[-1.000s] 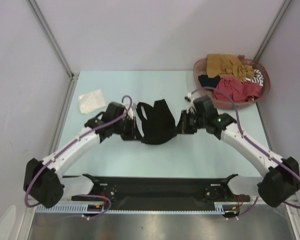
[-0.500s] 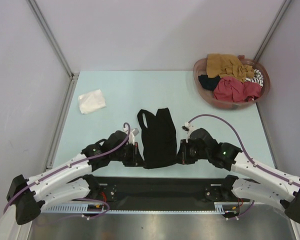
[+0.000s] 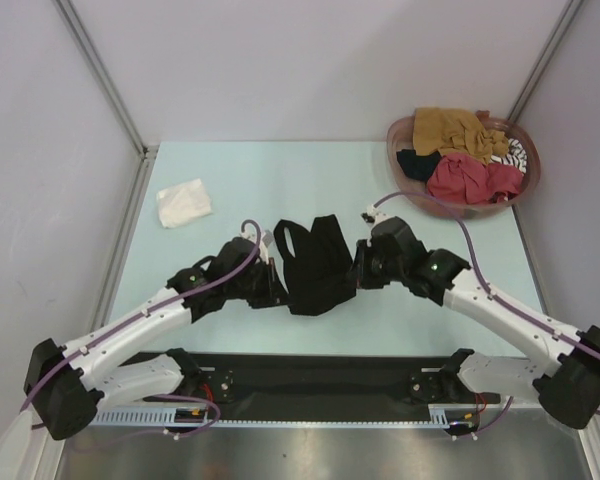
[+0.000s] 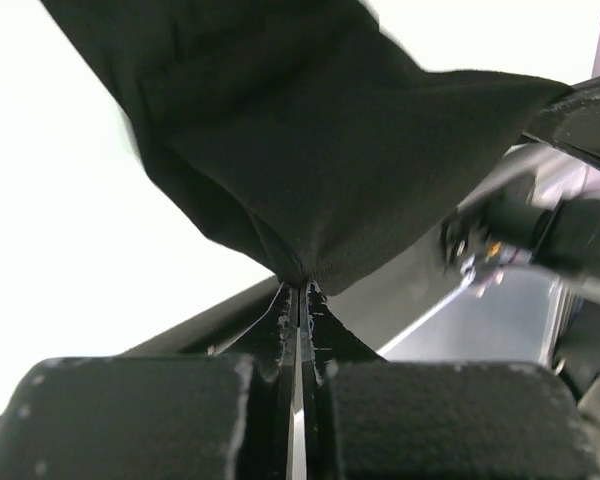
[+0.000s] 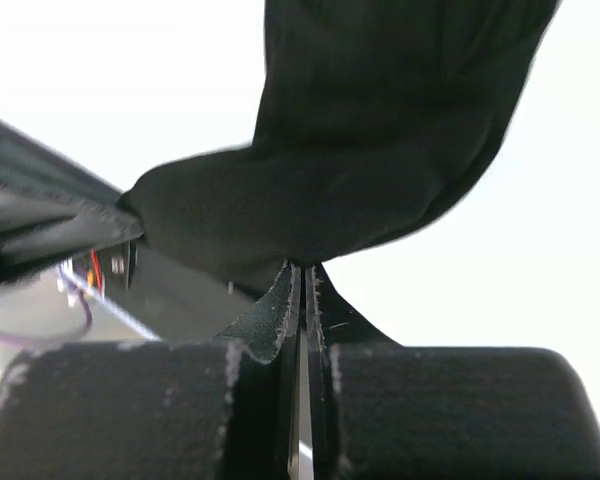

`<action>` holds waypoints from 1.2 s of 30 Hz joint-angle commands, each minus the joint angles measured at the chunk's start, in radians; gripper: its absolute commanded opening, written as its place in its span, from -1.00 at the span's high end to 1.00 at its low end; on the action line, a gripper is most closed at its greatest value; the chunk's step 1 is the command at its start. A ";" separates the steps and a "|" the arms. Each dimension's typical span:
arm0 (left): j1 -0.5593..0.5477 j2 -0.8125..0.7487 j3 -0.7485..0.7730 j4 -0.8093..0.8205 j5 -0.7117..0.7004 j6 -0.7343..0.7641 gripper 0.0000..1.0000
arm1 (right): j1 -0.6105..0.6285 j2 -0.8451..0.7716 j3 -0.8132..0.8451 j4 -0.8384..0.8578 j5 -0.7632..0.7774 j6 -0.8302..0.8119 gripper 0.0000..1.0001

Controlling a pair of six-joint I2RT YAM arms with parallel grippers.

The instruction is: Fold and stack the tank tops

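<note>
On the pale table (image 3: pixel 230 170) lie a white tank top (image 3: pixel 183 202), a black tank top (image 3: pixel 315 262) and a basket (image 3: pixel 393 150).

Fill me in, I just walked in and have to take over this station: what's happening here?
One black tank top is being handled, spread mid-table with its straps pointing away. The left gripper and right gripper are each shut on a near corner of it. A white tank top lies folded at the far left; other tank tops wait in the basket at the far right.
</note>
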 commanded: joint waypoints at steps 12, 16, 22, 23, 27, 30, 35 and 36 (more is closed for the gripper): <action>0.240 0.216 0.221 0.035 0.072 0.158 0.99 | -0.223 0.302 0.293 0.078 -0.146 -0.171 1.00; 0.294 0.277 0.273 0.034 0.083 0.191 0.99 | -0.249 0.386 0.363 0.087 -0.173 -0.180 1.00; 0.374 0.394 0.339 0.040 0.126 0.231 0.99 | -0.274 0.503 0.470 0.112 -0.194 -0.180 1.00; 0.380 0.404 0.349 0.045 0.129 0.237 0.99 | -0.280 0.521 0.481 0.113 -0.195 -0.181 1.00; 0.403 0.469 0.391 0.052 0.142 0.248 0.99 | -0.300 0.602 0.538 0.127 -0.215 -0.177 1.00; 0.429 0.528 0.425 0.054 0.146 0.256 0.99 | -0.312 0.654 0.580 0.136 -0.226 -0.169 1.00; 0.458 0.598 0.475 0.065 0.163 0.262 0.99 | -0.334 0.737 0.656 0.139 -0.233 -0.169 0.99; 0.463 0.607 0.483 0.065 0.165 0.263 0.99 | -0.335 0.767 0.686 0.139 -0.238 -0.169 0.99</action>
